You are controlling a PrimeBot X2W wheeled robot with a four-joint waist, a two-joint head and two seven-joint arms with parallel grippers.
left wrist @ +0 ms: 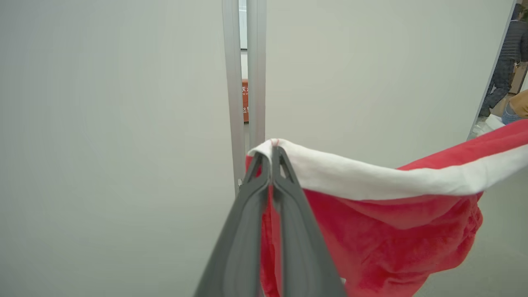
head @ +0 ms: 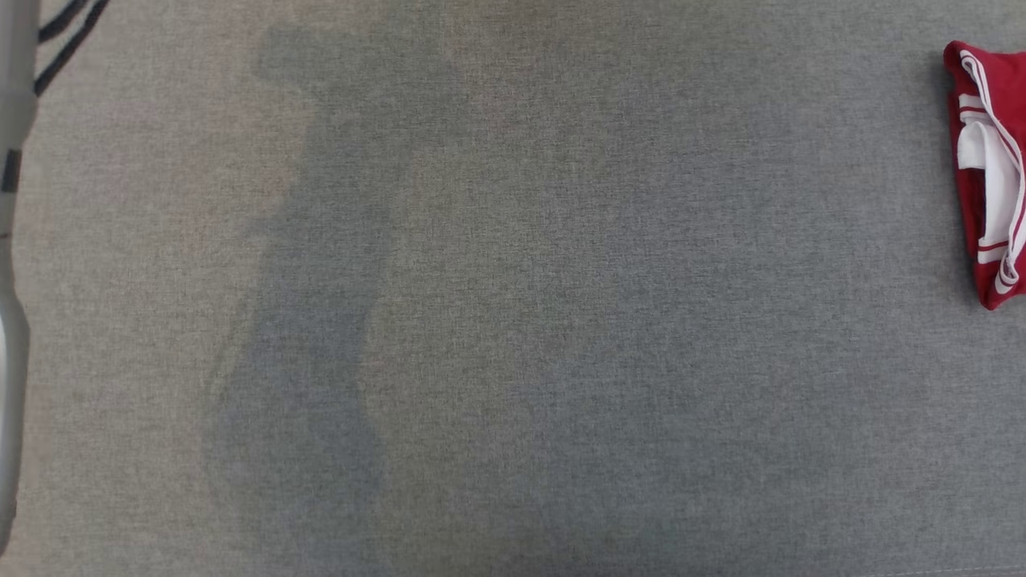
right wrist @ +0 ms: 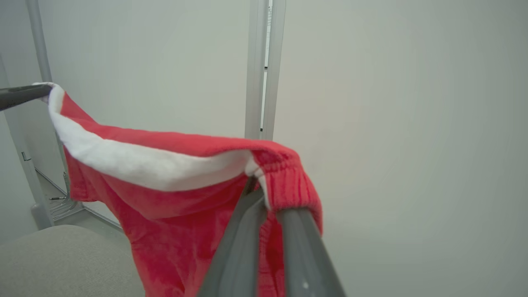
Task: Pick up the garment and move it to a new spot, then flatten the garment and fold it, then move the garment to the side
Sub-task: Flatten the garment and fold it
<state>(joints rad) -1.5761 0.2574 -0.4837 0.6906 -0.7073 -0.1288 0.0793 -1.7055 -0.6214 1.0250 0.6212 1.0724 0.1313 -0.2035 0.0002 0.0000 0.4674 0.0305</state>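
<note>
The garment [left wrist: 392,222] is red fleece with a white band, and it hangs in the air stretched between my two grippers. In the left wrist view my left gripper [left wrist: 272,153] is shut on one end of the white band. My right gripper [right wrist: 258,185] is shut on the other end, where the red cuff drapes over its fingertips. The garment [right wrist: 165,198] sags between them in the right wrist view, with the left gripper's tip [right wrist: 41,90] pinching its far corner at the left.
The grey fabric surface [head: 513,320] lies below. A folded red and white cloth [head: 990,176] rests at its right edge. A pale bar with dark cables [head: 12,240] runs along the left edge. Pale partition walls and a metal post [left wrist: 243,82] stand behind. A person [left wrist: 509,49] stands far right.
</note>
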